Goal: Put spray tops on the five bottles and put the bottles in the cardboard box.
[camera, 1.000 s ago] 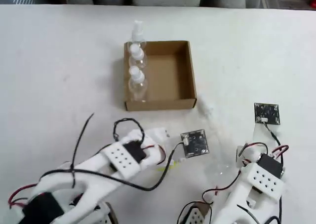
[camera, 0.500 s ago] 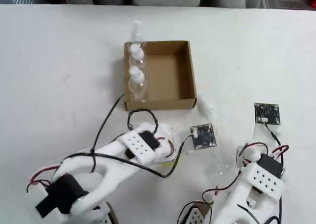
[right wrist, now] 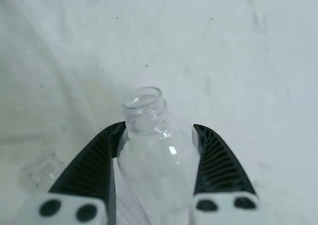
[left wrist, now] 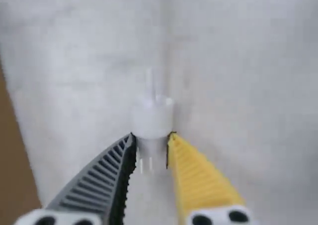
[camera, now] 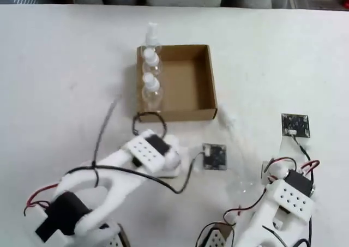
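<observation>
Between the left fingers (left wrist: 126, 153), one grey and one yellow, a white spray top (left wrist: 151, 118) is pinched by its stem, its cap just past their tips above the counter (left wrist: 248, 61). The right fingers (right wrist: 107, 155) grip a clear open-necked bottle (right wrist: 151, 155), its neck beyond their tips. Just beside one of them is another uncapped bottle (right wrist: 42, 170). Just ahead of the left pair sits the cardboard box (camera: 177, 115) with three capped bottles (camera: 151, 89).

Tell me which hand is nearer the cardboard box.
Left. The left hand, holding a spray top, sits just in front of the cardboard box; the right hand, around an open bottle, is farther off to the right.
</observation>
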Available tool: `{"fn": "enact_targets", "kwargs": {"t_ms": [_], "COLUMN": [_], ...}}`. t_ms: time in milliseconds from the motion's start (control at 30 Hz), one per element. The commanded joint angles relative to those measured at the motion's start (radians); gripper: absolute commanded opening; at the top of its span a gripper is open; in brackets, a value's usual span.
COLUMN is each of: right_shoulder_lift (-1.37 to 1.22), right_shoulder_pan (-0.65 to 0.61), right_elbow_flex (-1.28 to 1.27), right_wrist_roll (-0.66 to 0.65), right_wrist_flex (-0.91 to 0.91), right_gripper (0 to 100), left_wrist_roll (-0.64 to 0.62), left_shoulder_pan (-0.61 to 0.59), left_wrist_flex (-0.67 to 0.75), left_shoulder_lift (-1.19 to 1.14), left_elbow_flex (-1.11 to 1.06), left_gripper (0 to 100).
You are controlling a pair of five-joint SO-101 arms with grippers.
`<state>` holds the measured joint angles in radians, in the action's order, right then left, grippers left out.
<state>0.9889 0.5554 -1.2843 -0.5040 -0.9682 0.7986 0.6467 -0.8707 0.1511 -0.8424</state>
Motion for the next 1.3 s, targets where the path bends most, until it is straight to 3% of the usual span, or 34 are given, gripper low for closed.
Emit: {"fn": "enact_targets", "kwargs": {"t_ms": [0,167,367,567,833,1067,1267], "right_shoulder_lift": [0.005,0.005,0.005,0.005,0.005,0.005,0.005], "right_shoulder_pan": [0.001,0.001,-0.035,-0.036,-0.036,-0.036,-0.036], "right_elbow_flex": [-0.002,-0.002,-0.014,-0.018,-0.018,-0.018,-0.018], "right_wrist_roll": [-0.008,-0.008,-0.008,-0.008,-0.008,-0.008,-0.008], "right_wrist_flex": [0.008,0.008,0.013,0.025,0.025,0.025,0.025], "right_gripper": [1.7,1.7,1.7,1.7,1.7,1.7,1.7], "left_wrist_roll": [0.184,0.385,0.393,0.348,0.313,-0.091,-0.603], "left_shoulder_pan": [-0.208,-0.444,-0.61,-0.679,-0.699,-0.704,-0.676], "left_wrist_flex": [-0.064,-0.063,-0.064,-0.127,-0.144,-0.244,-0.425], "left_shoulder_lift": [-0.001,-0.001,-0.001,-0.001,0.053,0.295,0.386], "left_elbow_flex": [0.015,0.02,0.089,0.095,0.112,0.187,0.264], "left_gripper": [2,2,3,21,18,18,18]}}
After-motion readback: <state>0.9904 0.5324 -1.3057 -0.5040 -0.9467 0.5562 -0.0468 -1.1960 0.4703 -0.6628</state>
